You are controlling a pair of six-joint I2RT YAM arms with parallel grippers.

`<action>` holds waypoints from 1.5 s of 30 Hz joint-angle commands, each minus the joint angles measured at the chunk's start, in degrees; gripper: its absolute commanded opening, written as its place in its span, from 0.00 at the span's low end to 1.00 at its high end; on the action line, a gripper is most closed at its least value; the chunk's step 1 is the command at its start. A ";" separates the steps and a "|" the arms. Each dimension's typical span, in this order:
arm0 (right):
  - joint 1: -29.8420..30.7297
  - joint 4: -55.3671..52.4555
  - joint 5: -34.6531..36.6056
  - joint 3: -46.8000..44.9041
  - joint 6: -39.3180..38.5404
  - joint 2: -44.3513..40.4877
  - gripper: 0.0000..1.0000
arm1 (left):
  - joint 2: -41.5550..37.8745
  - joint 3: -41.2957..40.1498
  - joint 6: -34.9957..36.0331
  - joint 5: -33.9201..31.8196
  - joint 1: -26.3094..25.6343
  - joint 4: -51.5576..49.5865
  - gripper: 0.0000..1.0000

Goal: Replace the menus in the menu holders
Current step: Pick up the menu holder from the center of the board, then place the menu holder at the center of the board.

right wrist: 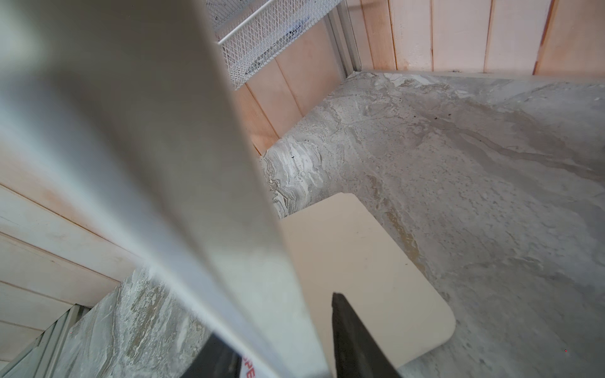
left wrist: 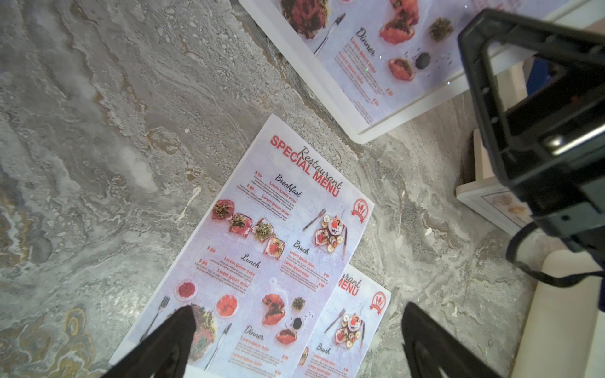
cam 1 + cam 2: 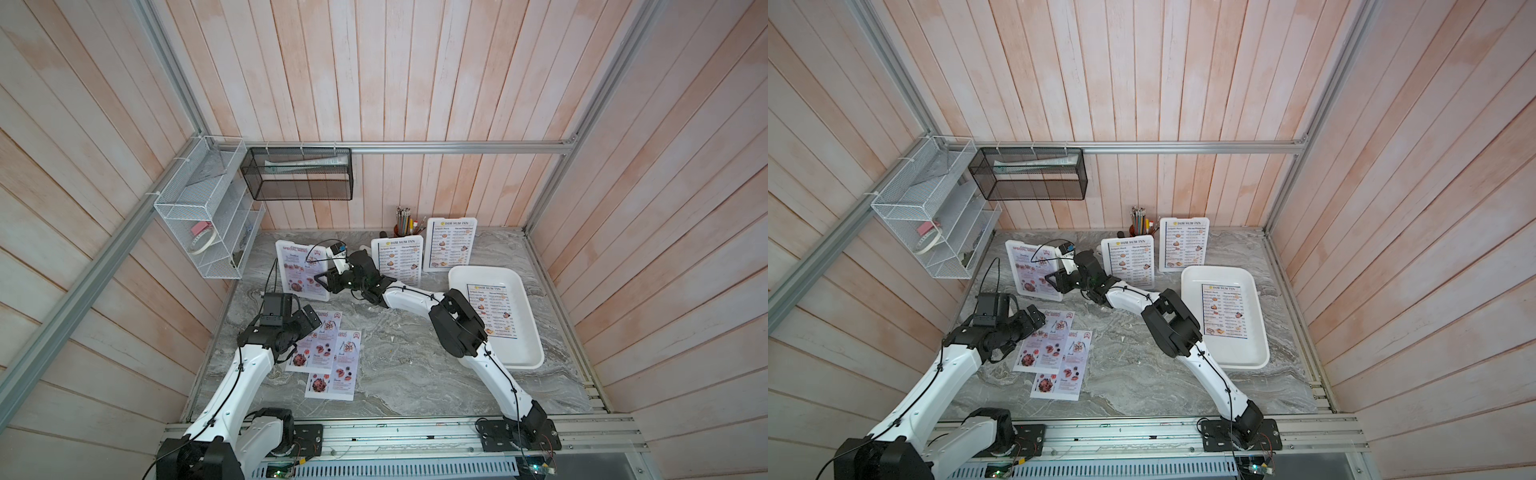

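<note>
Three white menu holders stand at the back in both top views. The left menu holder [image 3: 302, 270] shows a red "Special Menu". The middle holder [image 3: 397, 259] and the far right holder [image 3: 451, 244] show "Dim Sum Inn" menus. My right gripper [image 3: 322, 282] is closing on the left holder's right edge [image 1: 203, 229], one finger on each face. Two loose Special Menu sheets [image 3: 320, 340] [image 2: 278, 229] overlap on the table. My left gripper [image 2: 298, 307] hovers open over them, holding nothing.
A white shallow tray [image 3: 528, 332] at the right holds a Dim Sum Inn sheet [image 3: 492, 309]. A pencil cup [image 3: 402, 226] stands by the back wall. A white wire basket [image 3: 199, 216] and a black mesh basket [image 3: 297, 174] hang on the walls.
</note>
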 commanded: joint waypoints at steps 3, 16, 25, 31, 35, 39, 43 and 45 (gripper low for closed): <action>1.00 2.80 2.52 -5.18 -1.79 -4.44 0.36 | -0.11 0.92 1.22 -0.74 0.28 0.60 1.00; 1.00 5.38 4.12 -5.64 -3.71 -4.83 0.18 | -0.67 1.67 2.00 -2.14 0.36 0.24 1.00; 1.44 5.25 3.95 -8.22 -6.96 -9.19 0.11 | -0.61 2.52 2.27 -3.17 0.84 0.26 1.00; 2.04 5.13 5.69 -12.90 -10.22 -15.62 0.10 | -0.68 5.23 3.49 -4.25 2.27 -1.19 1.00; 2.47 5.52 6.38 -18.55 -11.69 -20.92 0.10 | -1.28 7.71 4.52 -4.87 3.75 -2.68 1.00; 3.26 7.09 7.59 -26.31 -11.84 -27.03 0.09 | -1.94 11.04 5.79 -5.42 5.02 -4.33 1.00; 4.16 8.55 9.15 -36.29 -9.91 -34.41 0.08 | -2.15 14.55 7.59 -8.12 5.02 -6.31 1.00; 4.51 9.06 9.87 -41.50 -8.89 -38.28 0.08 | -2.27 15.80 8.26 -9.20 5.02 -7.00 1.00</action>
